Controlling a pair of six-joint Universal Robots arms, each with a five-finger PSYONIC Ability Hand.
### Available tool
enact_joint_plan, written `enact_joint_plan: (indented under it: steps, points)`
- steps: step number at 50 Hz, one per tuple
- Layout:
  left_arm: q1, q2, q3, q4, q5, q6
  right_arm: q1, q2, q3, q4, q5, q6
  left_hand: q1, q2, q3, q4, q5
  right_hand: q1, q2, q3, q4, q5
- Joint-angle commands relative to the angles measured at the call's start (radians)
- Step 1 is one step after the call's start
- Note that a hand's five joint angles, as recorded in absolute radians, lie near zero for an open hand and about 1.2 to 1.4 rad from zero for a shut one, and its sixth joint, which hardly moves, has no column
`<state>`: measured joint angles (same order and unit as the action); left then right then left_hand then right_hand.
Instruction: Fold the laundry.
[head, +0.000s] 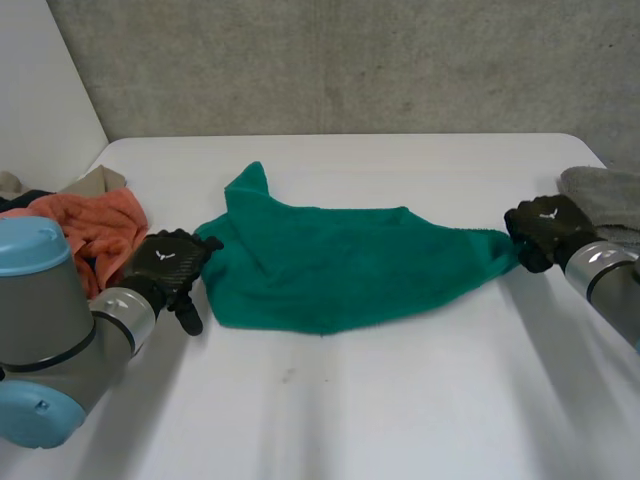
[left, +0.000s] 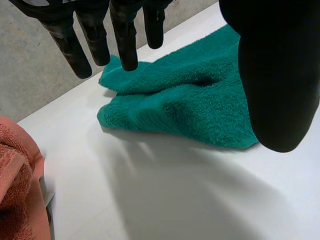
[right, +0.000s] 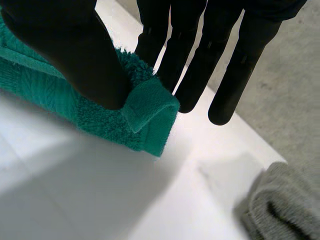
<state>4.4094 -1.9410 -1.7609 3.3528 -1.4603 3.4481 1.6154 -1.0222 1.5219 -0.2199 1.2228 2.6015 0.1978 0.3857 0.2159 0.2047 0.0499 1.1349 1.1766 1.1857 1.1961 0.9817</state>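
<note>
The green towel (head: 340, 265) lies lengthwise across the bench (head: 400, 400), its right corner pinched in the right hand (head: 545, 226), its left end just beside the slack, empty left hand (head: 165, 263).

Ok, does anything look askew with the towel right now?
The green towel lies unevenly: its end near the left robot hand is bunched and folded over, and the corner pinched by the right robot hand curls over.
</note>
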Motion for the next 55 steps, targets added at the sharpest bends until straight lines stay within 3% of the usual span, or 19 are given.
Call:
enact_joint_plan:
  steps: [1, 9, 13, 16, 17, 18, 24, 33, 38, 46, 55]
  points:
    - [0.01, -0.09, 0.075, 0.004, 0.001, 0.037, -0.003, -0.14, 0.052, 0.082, -0.025, 0.003, -0.023, -0.211, -0.041, -0.03, -0.05, 0.261, 0.22, 0.211, 0.2, 0.24]
    - [-0.008, -0.217, 0.187, -0.006, 0.006, 0.071, -0.009, -0.228, 0.099, 0.114, -0.062, 0.003, 0.048, -0.14, 0.03, 0.041, 0.021, 0.261, 0.22, 0.211, 0.2, 0.24]
    - [-0.022, -0.28, 0.244, -0.007, 0.02, 0.062, -0.009, -0.234, 0.109, 0.114, -0.057, -0.003, 0.229, 0.042, 0.211, 0.223, 0.203, 0.261, 0.22, 0.211, 0.2, 0.24]
    - [-0.042, -0.323, 0.288, -0.006, 0.017, 0.065, -0.015, -0.23, 0.107, 0.113, -0.055, -0.003, 0.575, 0.387, 0.557, 0.568, 0.549, 0.261, 0.22, 0.211, 0.2, 0.24]
    - [-0.048, -0.337, 0.307, 0.002, 0.005, 0.066, -0.023, -0.228, 0.104, 0.111, -0.055, -0.001, 0.995, 0.807, 0.977, 0.988, 0.968, 0.261, 0.22, 0.211, 0.2, 0.24]
    - [-0.048, -0.337, 0.314, 0.005, -0.003, 0.066, -0.028, -0.228, 0.103, 0.111, -0.055, 0.0, 1.179, 0.991, 1.161, 1.172, 1.153, 0.261, 0.22, 0.211, 0.2, 0.24]
    - [-0.053, -0.175, 0.287, 0.019, -0.142, 0.027, -0.069, -0.243, 0.057, 0.132, -0.042, -0.003, 1.198, 1.011, 1.18, 1.192, 1.172, 0.261, 0.22, 0.211, 0.2, 0.24]
    - [-0.094, 0.275, 0.225, -0.013, -0.137, -0.092, -0.147, -0.38, -0.121, 0.338, -0.029, -0.004, 1.198, 1.011, 1.18, 1.192, 1.172, 0.261, 0.22, 0.211, 0.2, 0.24]
    - [-0.09, 0.408, 0.303, -0.155, -0.13, -0.077, -0.173, -0.453, -0.245, 0.439, -0.037, -0.006, 1.198, 1.011, 1.18, 1.192, 1.172, 0.261, 0.22, 0.211, 0.2, 0.24]
    - [-0.056, 0.302, 0.441, -0.427, -0.103, -0.044, -0.145, -0.42, -0.293, 0.534, -0.052, -0.052, 1.198, 1.011, 1.18, 1.192, 1.172, 0.261, 0.22, 0.211, 0.2, 0.24]
    - [-0.038, -0.056, 0.578, -0.441, -0.106, -0.015, -0.014, -0.164, -0.308, 0.482, 0.03, -0.115, 1.198, 1.011, 1.18, 1.192, 1.172, 0.261, 0.22, 0.211, 0.2, 0.24]
